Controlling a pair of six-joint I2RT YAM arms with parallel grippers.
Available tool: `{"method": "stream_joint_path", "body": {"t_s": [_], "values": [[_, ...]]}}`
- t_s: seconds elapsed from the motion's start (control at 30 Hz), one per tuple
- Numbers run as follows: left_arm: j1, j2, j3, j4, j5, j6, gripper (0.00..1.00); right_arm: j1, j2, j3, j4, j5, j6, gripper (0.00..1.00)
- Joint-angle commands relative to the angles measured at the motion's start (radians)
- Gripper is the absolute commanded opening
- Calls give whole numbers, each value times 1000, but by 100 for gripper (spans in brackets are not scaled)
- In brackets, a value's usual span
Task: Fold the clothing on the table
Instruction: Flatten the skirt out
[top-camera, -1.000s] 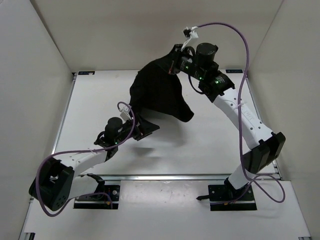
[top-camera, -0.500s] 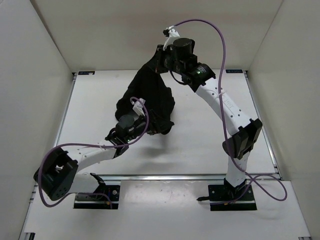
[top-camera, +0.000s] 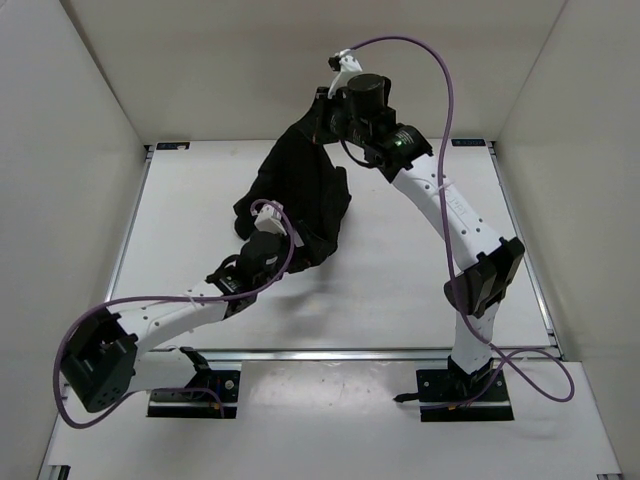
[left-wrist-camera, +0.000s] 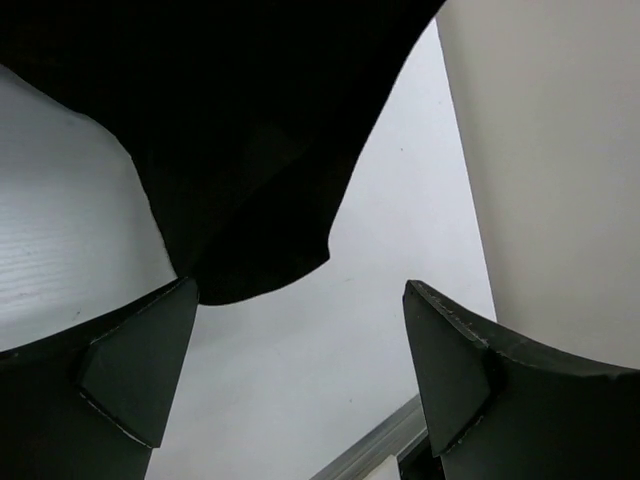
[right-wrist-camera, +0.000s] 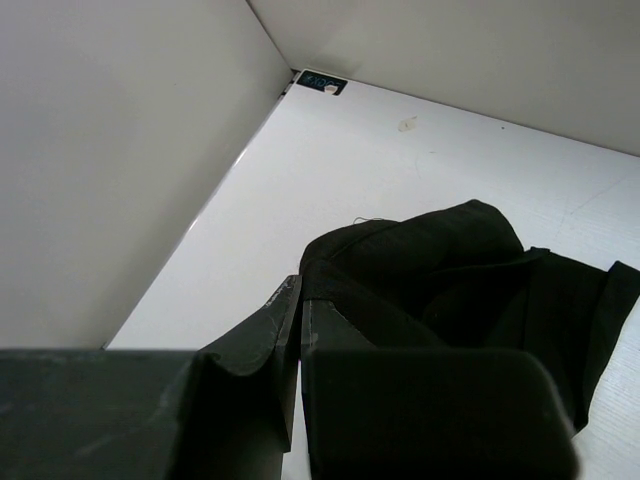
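"Top external view: where was the clothing (top-camera: 300, 190)?"

"Raised above the far edge of the table (top-camera: 420, 260), near its middle. It hung from my right gripper (top-camera: 323, 118), whose fingers were clamped together on an upper fold. The lower part trailed toward the table's middle; I could not tell whether it touched."

"And your left gripper (left-wrist-camera: 300, 330)?"

"Fingers wide apart, holding nothing, just short of the hanging hem."

"Step in hand?"

"By my judgement, opening the clothing out before any fold, by securing a second hold. The next move called for bringing the left fingers around the hem's edge, closing on it, then drawing both holds apart to lay it flat."
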Motion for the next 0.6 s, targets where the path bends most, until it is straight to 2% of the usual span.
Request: {"method": "stream_joint_path", "body": {"t_s": [0.0, 0.2, 0.37, 0.47, 0.57], "values": [[-6, -29, 16, -51, -82, 35, 95, -14, -6, 51, 72, 1, -3, 0], [-29, 28, 92, -155, -119, 78, 94, 9, 6, 59, 76, 4, -17, 0], [-45, 89, 99, -105, -101, 96, 96, 15, 14, 81, 74, -10, -15, 0], [-58, 141, 148, -145, -133, 110, 95, 23, 12, 77, 72, -9, -11, 0], [-48, 160, 133, -130, -163, 95, 93, 26, 9, 81, 77, -25, -2, 0]]}}
